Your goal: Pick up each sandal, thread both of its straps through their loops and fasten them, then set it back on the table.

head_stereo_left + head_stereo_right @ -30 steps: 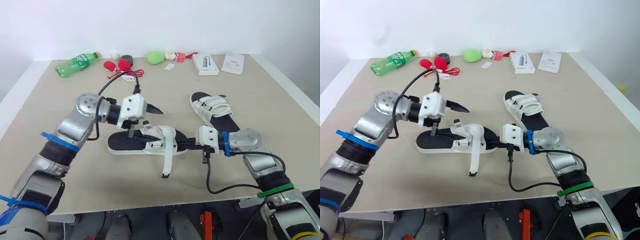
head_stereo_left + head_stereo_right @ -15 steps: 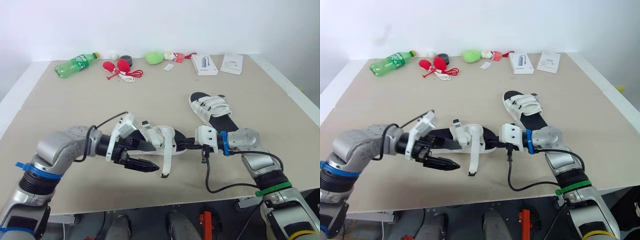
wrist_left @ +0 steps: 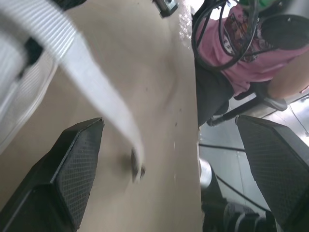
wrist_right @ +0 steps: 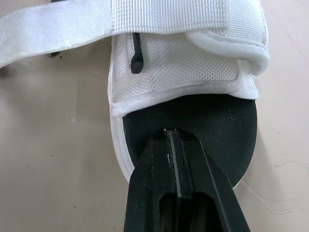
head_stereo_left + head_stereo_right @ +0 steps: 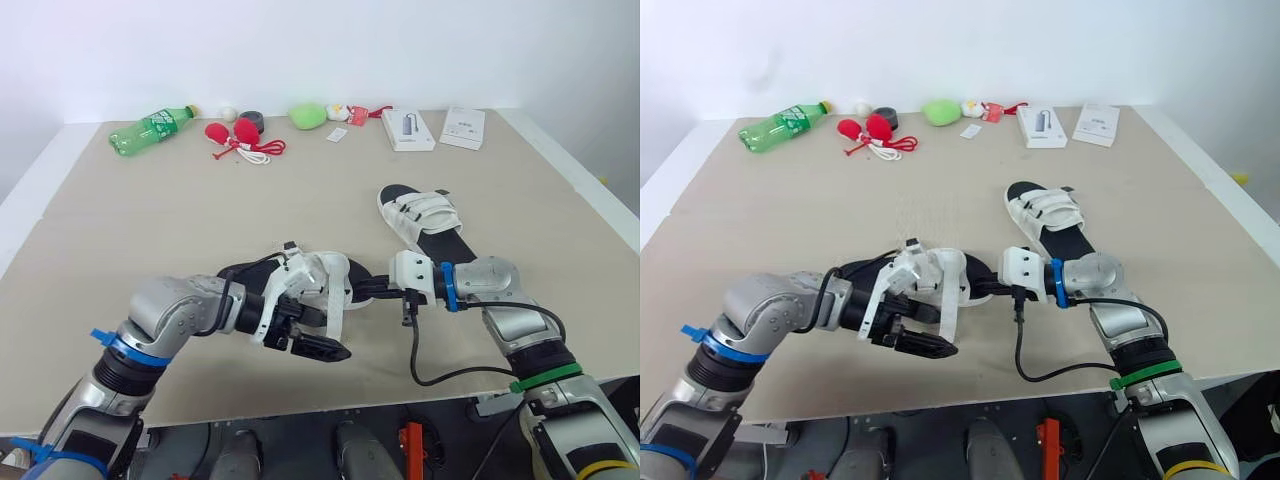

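Just below the middle of the frame, the left gripper (image 5: 928,330) is reaching in at the near sandal (image 5: 936,267), with its fingers apart beside the loose white strap (image 5: 949,312) that is trailing down onto the table (image 5: 820,210). The right gripper (image 5: 990,291) is touching that sandal's right end, though it is hard to say from here whether it is pinching it. The second sandal (image 5: 1045,218) is lying right of centre.

Near sandal (image 5: 330,278) — partly behind left gripper (image 5: 308,332)
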`<state>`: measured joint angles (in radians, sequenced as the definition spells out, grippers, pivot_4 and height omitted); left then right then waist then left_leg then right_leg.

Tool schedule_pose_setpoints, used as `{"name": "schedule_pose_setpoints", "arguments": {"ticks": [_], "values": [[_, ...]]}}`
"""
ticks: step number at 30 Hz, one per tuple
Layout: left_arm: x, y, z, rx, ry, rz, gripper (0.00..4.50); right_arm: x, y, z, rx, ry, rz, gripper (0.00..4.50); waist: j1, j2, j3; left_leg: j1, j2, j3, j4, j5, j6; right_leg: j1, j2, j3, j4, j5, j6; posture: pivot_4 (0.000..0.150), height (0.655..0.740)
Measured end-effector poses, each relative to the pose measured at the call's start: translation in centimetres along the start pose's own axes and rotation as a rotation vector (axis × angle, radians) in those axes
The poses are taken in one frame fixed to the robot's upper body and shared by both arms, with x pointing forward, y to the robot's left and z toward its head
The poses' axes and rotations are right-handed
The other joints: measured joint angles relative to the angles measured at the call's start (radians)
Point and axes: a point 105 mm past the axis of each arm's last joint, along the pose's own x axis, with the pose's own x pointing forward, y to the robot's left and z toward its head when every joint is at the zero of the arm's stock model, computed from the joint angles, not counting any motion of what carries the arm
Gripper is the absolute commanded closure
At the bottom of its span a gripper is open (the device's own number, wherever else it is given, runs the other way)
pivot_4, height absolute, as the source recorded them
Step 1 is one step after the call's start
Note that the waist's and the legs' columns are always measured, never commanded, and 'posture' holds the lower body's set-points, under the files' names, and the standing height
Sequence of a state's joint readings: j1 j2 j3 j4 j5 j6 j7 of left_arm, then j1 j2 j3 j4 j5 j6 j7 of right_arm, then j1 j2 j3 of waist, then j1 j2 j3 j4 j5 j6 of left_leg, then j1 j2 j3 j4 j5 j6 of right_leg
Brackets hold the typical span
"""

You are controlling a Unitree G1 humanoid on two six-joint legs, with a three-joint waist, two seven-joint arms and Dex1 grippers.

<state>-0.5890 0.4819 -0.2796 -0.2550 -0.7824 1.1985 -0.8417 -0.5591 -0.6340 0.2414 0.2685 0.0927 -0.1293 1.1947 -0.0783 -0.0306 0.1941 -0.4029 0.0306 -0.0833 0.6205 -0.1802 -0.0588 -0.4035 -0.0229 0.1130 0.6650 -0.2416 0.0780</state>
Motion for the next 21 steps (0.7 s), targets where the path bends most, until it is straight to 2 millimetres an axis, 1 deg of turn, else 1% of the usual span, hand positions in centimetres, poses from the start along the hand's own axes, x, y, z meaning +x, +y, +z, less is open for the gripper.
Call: {"name": "schedule_pose_setpoints", "arguments": {"ticks": [2,5,7,9,10,12,13,19,21], "values": [[0.2,0.0,0.1,0.0,-0.004,0.003,0.01,0.0,0.0,0.0,0.0,0.0,-0.001,4.5,0.0,0.0,0.0,0.0,0.0,0.0,0.0,0.0,0.0,0.0,0.0,0.0,0.0,0.0,0.0,0.15,0.74],[0.6,0.4,-0.3,0.012,0.018,0.027,0.85,0.0,0.0,0.0,0.0,0.0,0.0,4.5,0.0,0.0,0.0,0.0,0.0,0.0,0.0,0.0,0.0,0.0,0.0,0.0,0.0,0.0,0.0,0.15,0.74],[1.0,0.9,-0.7,0.009,0.036,0.049,1.72,0.0,0.1,0.0,0.001,0.001,0.0,4.5,0.0,0.0,0.0,0.0,0.0,0.0,0.0,0.0,0.0,0.0,0.0,0.0,0.0,0.0,0.0,0.15,0.74],[1.3,1.3,-1.0,-0.005,0.042,0.067,2.74,0.0,0.1,0.0,0.001,0.001,-0.001,4.5,0.0,0.0,0.0,0.0,0.0,0.0,0.0,0.0,0.0,0.0,0.0,0.0,0.0,0.0,0.0,0.15,0.74],[1.3,1.4,-1.0,-0.008,0.041,0.072,3.32,0.0,0.1,0.0,0.003,0.002,-0.001,4.5,0.0,0.0,0.0,0.0,0.0,0.0,0.0,0.0,0.0,0.0,0.0,0.0,0.0,0.0,0.0,0.15,0.74],[1.5,1.4,-0.9,-0.008,0.036,0.077,4.17,0.0,0.1,0.0,0.005,0.002,-0.002,4.5,0.0,0.0,0.0,0.0,0.0,0.0,0.0,0.0,0.0,0.0,0.0,0.0,0.0,0.0,0.0,0.15,0.74],[1.7,1.4,-0.7,-0.008,0.026,0.074,4.4,-0.1,0.1,-0.1,0.008,0.003,-0.003,4.5,0.001,0.0,0.0,0.0,-0.001,0.0,0.0,0.0,0.0,0.0,0.0,0.0,0.0,0.0,0.0,0.15,0.74],[1.7,1.6,-0.6,-0.021,0.014,0.084,4.4,-0.1,0.2,-0.1,0.01,0.004,-0.009,4.5,0.001,0.0,0.0,0.0,-0.001,0.0,0.001,0.0,0.0,0.001,-0.001,0.0,0.0,0.0,0.0,0.15,0.74],[1.5,1.3,-0.6,-0.041,0.016,0.057,4.4,-0.1,0.2,-0.1,0.009,0.004,-0.011,4.5,0.001,0.0,0.0,0.0,-0.001,0.0,0.001,0.0,0.0,0.001,-0.001,0.0,0.0,0.0,0.0,0.15,0.74]]}}
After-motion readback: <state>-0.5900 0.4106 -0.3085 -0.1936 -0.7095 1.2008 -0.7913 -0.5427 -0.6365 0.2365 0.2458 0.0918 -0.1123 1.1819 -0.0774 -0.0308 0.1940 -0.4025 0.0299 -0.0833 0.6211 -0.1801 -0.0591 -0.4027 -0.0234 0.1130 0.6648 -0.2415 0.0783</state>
